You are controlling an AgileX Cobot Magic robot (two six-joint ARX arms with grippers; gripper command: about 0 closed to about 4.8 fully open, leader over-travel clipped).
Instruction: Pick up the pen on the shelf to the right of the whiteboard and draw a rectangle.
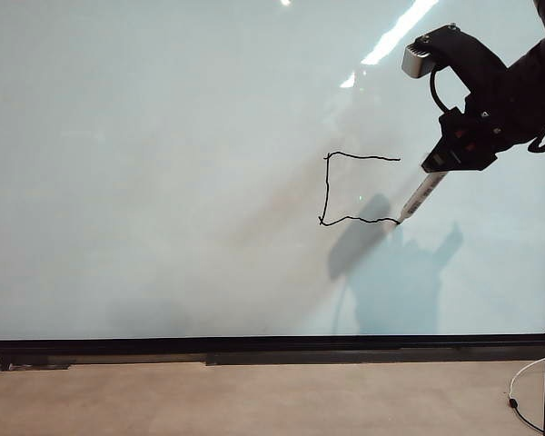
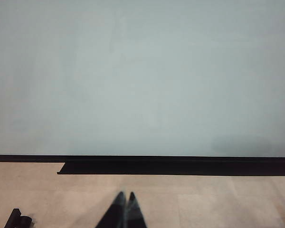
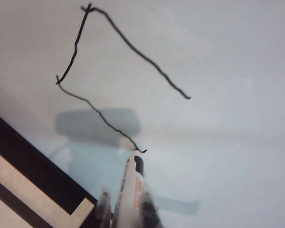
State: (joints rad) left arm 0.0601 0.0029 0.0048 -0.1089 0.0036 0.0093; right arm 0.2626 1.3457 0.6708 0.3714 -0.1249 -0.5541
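The right claw [image 1: 443,163] is at about 2 o'clock on the whiteboard [image 1: 163,182], closed on the pen [image 1: 421,197]. The pen slants down toward 7 o'clock, and its black tip touches the board at the end of the bottom line of the rectangle [image 1: 345,186]. Three sides are drawn; the side at 3 o'clock is not drawn. The left claw [image 2: 125,209] is below the board, tips together, holding nothing.
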